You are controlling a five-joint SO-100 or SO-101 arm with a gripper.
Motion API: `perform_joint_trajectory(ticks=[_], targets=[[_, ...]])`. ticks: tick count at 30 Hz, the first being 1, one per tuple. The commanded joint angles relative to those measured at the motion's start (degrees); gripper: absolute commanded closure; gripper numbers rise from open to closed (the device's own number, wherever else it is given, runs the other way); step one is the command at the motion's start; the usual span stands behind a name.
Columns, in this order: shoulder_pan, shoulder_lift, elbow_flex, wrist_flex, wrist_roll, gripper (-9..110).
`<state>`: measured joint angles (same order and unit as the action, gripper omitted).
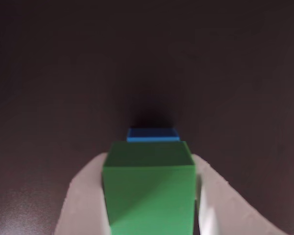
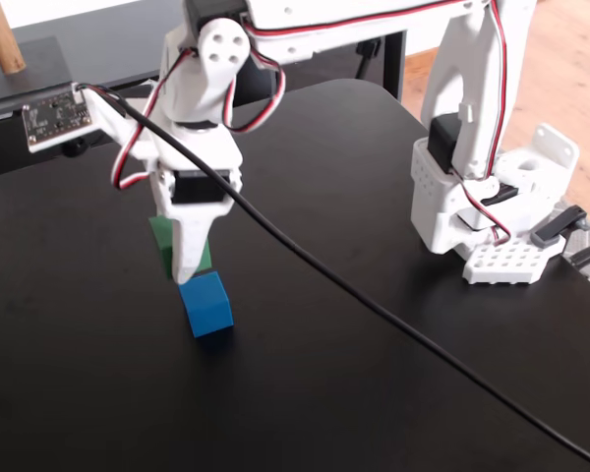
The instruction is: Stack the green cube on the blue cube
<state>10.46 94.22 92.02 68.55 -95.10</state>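
**Green cube held just over the blue cube**

In the wrist view, the gripper (image 1: pixel 152 205) is clamping the green cube (image 1: pixel 149 188), one white finger (image 1: pixel 83 205) pressing each side of it. The cube is filling the lower middle of the picture. Past its top edge a thin strip of the blue cube (image 1: pixel 153 134) is showing, roughly centred on the green one but a little narrower in view. A dark shadow is lying beyond the blue cube. Around both cubes the black table (image 1: pixel 49 73) is showing bare on every side.

In the fixed view, the gripper (image 2: pixel 185 258) is pointing down with the green cube (image 2: pixel 164 239) mostly hidden behind a finger; only parts on either side of the finger are showing. The blue cube (image 2: pixel 206 304) is sitting on the table (image 2: pixel 374 393) just below and right of the fingertips, its whole body visible here. The green cube is hanging higher and a little left of it; whether they touch cannot be told. A black cable (image 2: pixel 374 305) is running diagonally across the table, passing right of the cubes. The arm's base (image 2: pixel 492 206) is standing well apart near the right edge.
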Motion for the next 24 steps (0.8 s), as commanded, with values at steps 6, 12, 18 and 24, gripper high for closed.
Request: perform_joint_trajectory(ticks=[6,12,18,24], targets=[[4.22,2.11,3.96,-6.15,2.99,100],[4.48,2.72,9.14,-11.16,2.64,99],[4.13,2.72,11.25,-13.01,2.2,99],[2.46,3.43,11.78,-11.6,3.6,99]])
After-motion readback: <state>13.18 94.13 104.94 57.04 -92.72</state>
